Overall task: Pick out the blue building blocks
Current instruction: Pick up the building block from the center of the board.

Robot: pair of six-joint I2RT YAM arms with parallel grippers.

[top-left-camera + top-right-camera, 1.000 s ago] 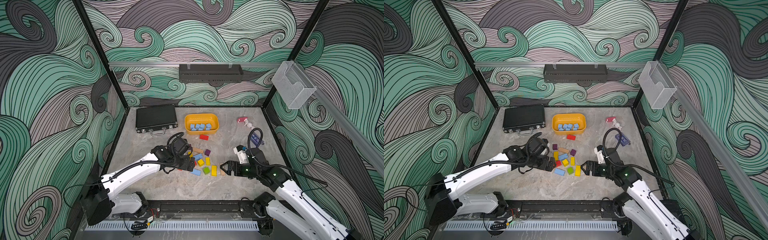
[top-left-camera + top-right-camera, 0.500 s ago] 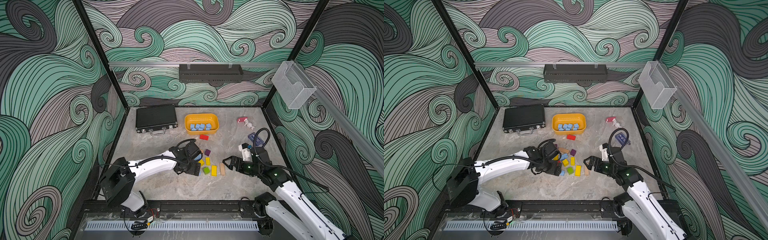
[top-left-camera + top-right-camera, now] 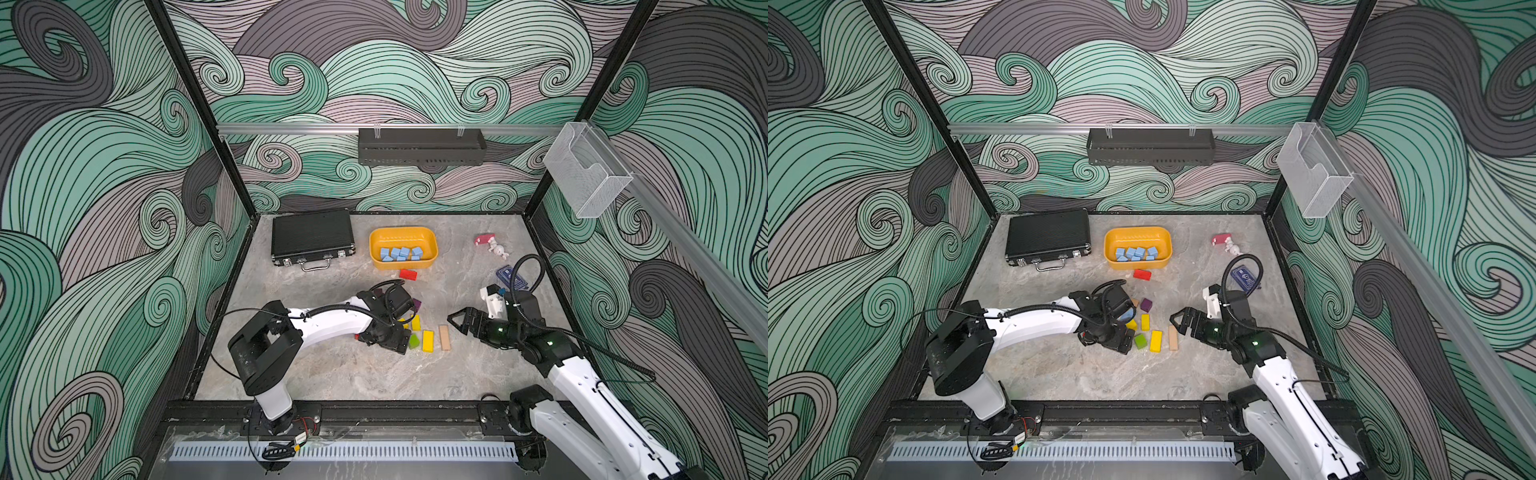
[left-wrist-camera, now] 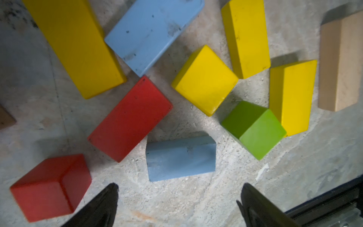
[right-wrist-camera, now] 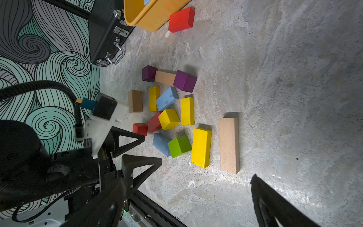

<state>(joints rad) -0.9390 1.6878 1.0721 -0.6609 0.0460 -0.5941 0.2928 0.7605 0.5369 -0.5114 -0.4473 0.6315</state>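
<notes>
Your left claw (image 4: 179, 190) hung apart close by a blue building block (image 4: 180, 158) on the desk (image 4: 294, 176), beside the green cube (image 4: 255, 129). Your right claw (image 3: 457, 324) stood apart, empty. The block looked light, rigid and matte, so pinch its long sides.

Blue blocks (image 3: 401, 252) in tub (image 3: 403, 265); two loose

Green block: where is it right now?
In both top views the green block sits in the loose pile at the table's front middle, between a light-blue block by the open left claw and a long yellow bar.
</notes>
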